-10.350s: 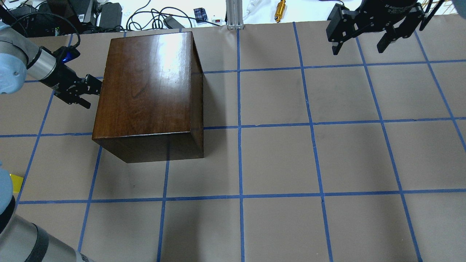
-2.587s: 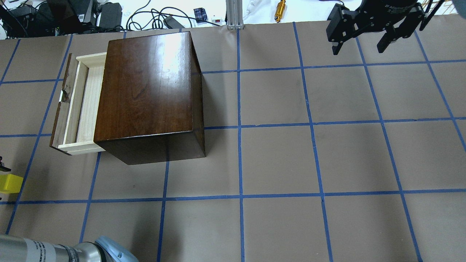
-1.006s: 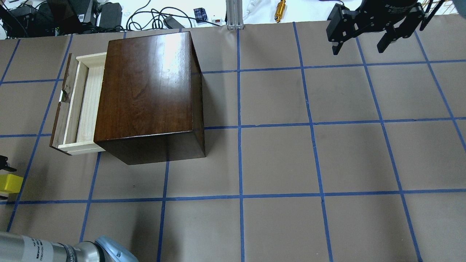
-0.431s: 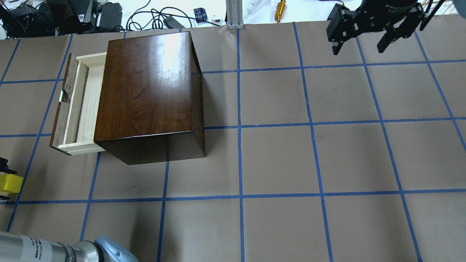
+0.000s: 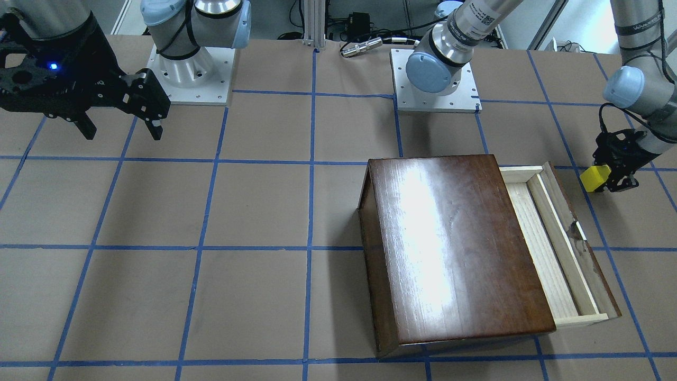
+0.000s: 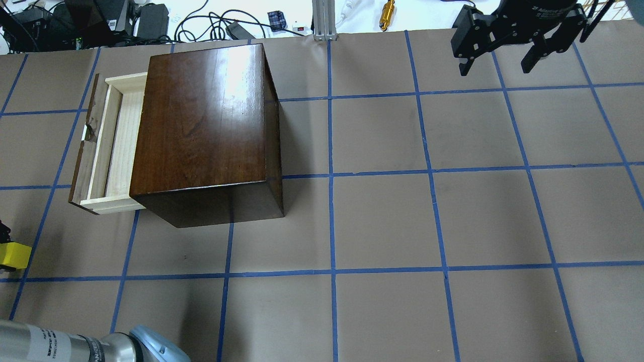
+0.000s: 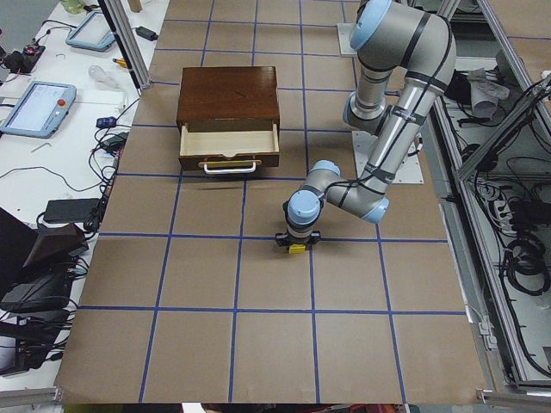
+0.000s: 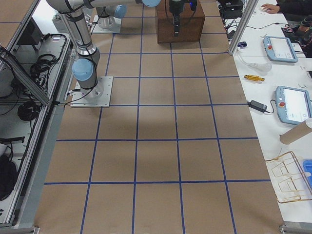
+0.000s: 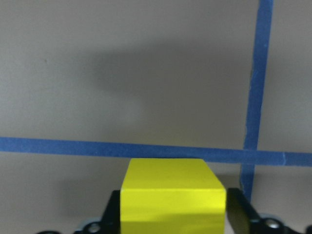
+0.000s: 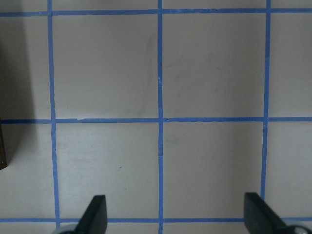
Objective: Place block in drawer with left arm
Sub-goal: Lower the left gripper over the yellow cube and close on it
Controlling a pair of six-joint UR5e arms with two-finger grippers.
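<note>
- Compared with roughly ten seconds ago, the drawer [image 6: 121,146] is now standing pulled out of the dark wooden cabinet [image 6: 201,120]. The left jaws are no longer sitting at the cabinet's front.
- Over the last few seconds the block [image 5: 594,178] is barely shifting at the overhead view's left edge. The right jaws are staying in place over the far right of the tabletop [image 6: 382,221], spread wide and gripping nothing.
- A white label [image 6: 43,344] on the left arm [image 7: 396,112] is carrying small print that is too fine to read.
- The left arm is reaching out from its base, folding back at the elbow and pointing its wrist down at the tabletop in front of the drawer's handle side.
- The left jaws are closing on the block, with black fingers [image 9: 238,213] pressing two opposite faces of the yellow cube, over a crossing of blue tape lines [image 9: 253,97].
- The block is lying outside the drawer, apart from its front panel and toward the robot's side. Whether its underside is touching the tabletop cannot be told.
</note>
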